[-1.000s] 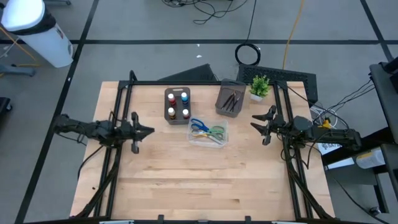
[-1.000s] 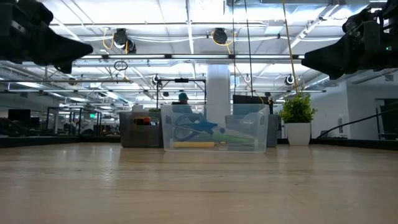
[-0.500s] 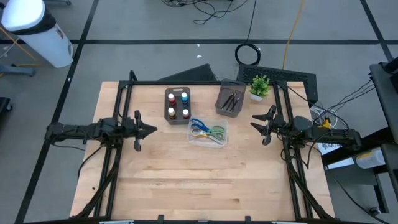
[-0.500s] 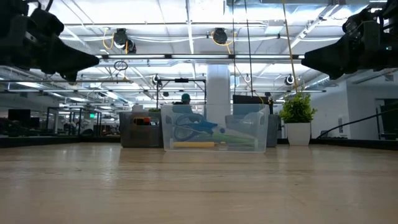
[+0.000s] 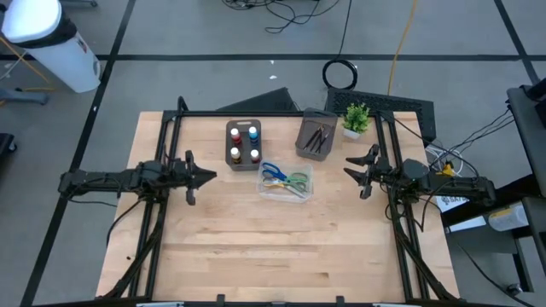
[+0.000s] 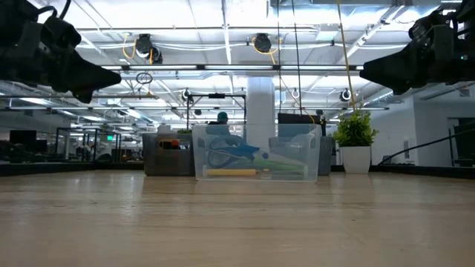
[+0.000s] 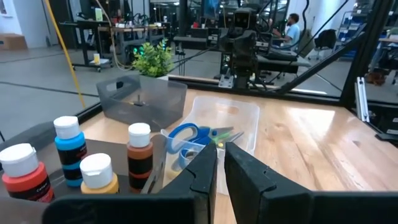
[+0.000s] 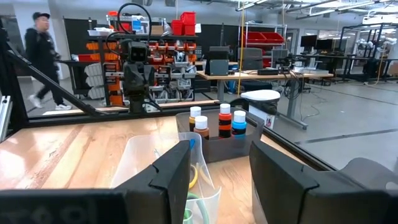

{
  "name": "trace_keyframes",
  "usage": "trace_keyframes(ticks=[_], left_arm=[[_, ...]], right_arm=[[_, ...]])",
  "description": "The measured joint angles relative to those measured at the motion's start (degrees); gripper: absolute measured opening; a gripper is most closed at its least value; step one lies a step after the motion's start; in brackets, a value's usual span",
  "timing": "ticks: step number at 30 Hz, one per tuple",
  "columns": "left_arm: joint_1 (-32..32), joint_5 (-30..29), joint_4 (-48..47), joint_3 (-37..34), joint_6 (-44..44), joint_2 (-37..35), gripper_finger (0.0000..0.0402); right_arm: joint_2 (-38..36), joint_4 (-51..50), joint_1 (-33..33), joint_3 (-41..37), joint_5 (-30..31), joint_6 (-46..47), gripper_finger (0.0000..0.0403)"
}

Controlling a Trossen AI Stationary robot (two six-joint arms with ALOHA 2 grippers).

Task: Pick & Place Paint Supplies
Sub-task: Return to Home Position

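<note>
Several small paint bottles (image 5: 243, 143) with pale caps stand upright in a dark tray at the table's far middle; they also show in the left wrist view (image 7: 68, 149). Thin dark brushes (image 5: 316, 136) lie in a second dark grey tray beside it. Scissors with blue and green handles (image 5: 286, 180) lie in a clear plastic box (image 6: 252, 152). My left gripper (image 5: 212, 177) hovers level above the table's left side, shut, its tip pointing at the clear box. My right gripper (image 5: 348, 166) hovers level at the right side, open, with nothing between its fingers (image 8: 217, 149).
A small green potted plant (image 5: 356, 119) stands at the far right corner, just beyond my right gripper. Black frame rails (image 5: 162, 153) run along the table's left, far and right sides. Bare wood (image 5: 281, 247) fills the near half of the table.
My left arm has lowered its gripper slightly, and the gripper still points across toward the table's right edge. Its fingers stay shut.
</note>
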Motion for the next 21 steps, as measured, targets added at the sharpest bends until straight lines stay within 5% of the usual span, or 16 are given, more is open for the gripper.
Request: trace_keyframes(ticks=[21], left_arm=[[0.0,-0.03,0.7,0.1,-0.15,0.0,0.0042]], right_arm=[[0.0,0.0,-0.02,0.0,0.0,0.0,0.0155]])
